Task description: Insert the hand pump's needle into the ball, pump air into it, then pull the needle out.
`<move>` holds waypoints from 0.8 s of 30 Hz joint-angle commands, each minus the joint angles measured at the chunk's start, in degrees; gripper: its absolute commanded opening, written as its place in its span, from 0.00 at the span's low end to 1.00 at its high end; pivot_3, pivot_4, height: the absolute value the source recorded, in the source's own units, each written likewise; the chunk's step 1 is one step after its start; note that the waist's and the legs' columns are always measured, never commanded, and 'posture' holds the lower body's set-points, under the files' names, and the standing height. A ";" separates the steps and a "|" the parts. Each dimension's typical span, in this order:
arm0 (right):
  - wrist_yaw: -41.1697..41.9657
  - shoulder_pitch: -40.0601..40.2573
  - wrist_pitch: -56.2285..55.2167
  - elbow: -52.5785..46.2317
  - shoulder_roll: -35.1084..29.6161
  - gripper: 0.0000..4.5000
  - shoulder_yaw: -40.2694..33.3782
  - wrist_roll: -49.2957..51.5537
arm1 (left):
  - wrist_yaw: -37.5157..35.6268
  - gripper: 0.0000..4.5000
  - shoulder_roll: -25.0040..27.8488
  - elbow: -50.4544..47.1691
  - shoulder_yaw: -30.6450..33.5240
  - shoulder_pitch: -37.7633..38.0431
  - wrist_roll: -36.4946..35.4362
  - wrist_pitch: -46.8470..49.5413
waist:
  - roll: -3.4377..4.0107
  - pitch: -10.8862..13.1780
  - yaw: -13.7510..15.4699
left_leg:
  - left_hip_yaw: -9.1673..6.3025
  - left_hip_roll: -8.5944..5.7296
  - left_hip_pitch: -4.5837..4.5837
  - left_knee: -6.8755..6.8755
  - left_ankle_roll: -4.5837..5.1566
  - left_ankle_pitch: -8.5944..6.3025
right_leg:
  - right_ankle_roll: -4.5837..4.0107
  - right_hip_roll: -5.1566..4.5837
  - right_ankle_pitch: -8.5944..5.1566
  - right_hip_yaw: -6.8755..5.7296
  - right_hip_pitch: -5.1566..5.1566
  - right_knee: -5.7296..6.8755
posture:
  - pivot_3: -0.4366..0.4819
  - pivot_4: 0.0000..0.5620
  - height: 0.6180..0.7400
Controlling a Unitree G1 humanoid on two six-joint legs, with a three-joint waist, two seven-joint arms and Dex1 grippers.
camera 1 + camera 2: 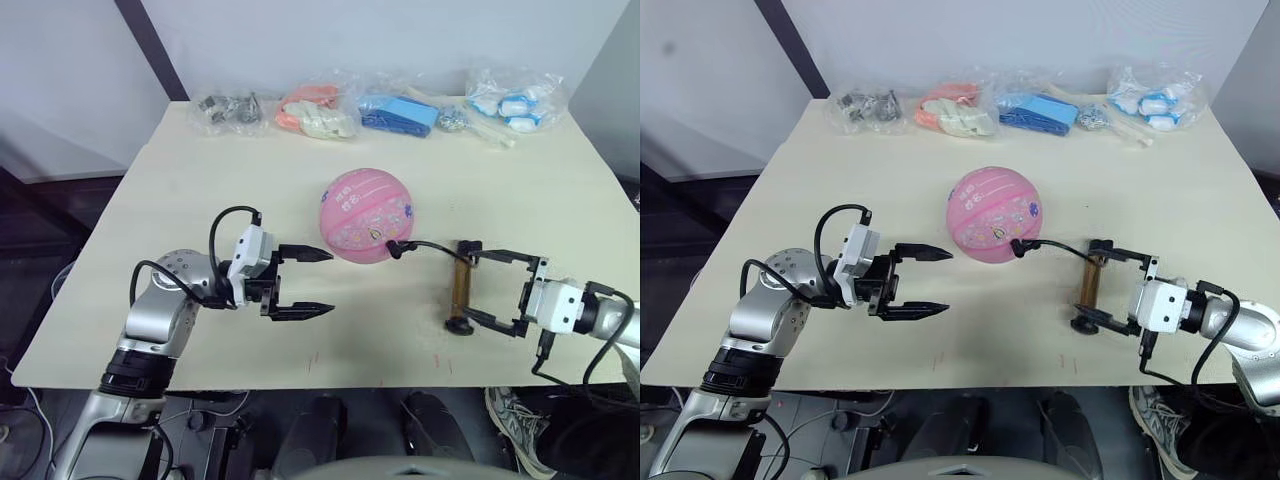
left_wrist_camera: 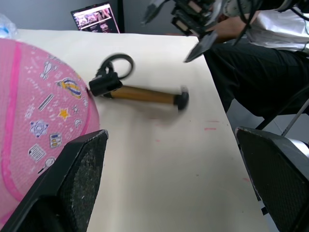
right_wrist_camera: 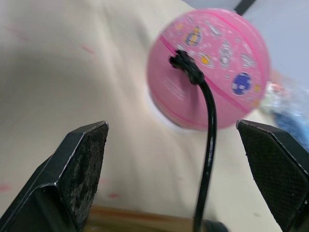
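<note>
The pink ball with cartoon prints rests round at the table's middle. To its right lies the gold-bronze hand pump, its thin black hose arching to the ball. The hose's black fitting presses against the ball; the needle itself is hidden. My right gripper stands open with its fingers in the air well above the pump, apart from the barrel. My left gripper hovers open just left of and in front of the ball, with nothing between its fingers.
Several clear plastic bags of small items line the table's far edge. The table's front edge runs close below both grippers. A laptop and a seated person are beyond the table's right side.
</note>
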 commanded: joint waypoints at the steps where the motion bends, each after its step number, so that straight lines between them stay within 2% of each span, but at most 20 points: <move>1: 0.46 2.10 3.84 -3.38 0.59 0.99 -3.86 6.26 | -0.13 1.00 0.60 0.24 1.81 -0.96 0.09 -1.34 | -0.01 0.00 0.02 | 0.00 0.00 0.00 0.00 0.01 0.00 | 0.00 0.00 0.00 0.00 0.00 0.00 | 0.48 0.27 0.97; 12: -3.10 12.34 13.64 -12.44 7.14 0.99 -12.22 16.56 | 5.29 1.00 -1.88 3.46 5.29 -6.45 -1.28 0.22 | -0.04 0.01 0.11 | -0.04 0.01 0.00 0.00 0.02 -0.01 | 0.00 0.01 0.00 -0.01 0.00 0.00 | 0.48 0.27 0.97; 18: -4.40 15.50 16.17 -17.39 11.24 0.99 -14.45 20.51 | 11.75 1.00 -5.25 8.20 6.25 -14.78 -0.74 2.70 | -0.09 0.00 0.15 | -0.05 0.00 0.00 0.01 0.02 -0.01 | 0.01 0.01 0.01 -0.03 0.00 0.01 | 0.48 0.27 0.97; 24: -4.09 16.25 15.82 -19.09 14.40 0.99 -14.96 20.62 | 17.81 1.00 -9.74 15.68 3.55 -24.16 3.94 2.92 | -0.11 0.00 -0.01 | -0.01 -0.02 0.00 0.02 -0.03 0.01 | 0.02 0.01 0.01 0.00 0.00 0.01 | 0.48 0.27 0.97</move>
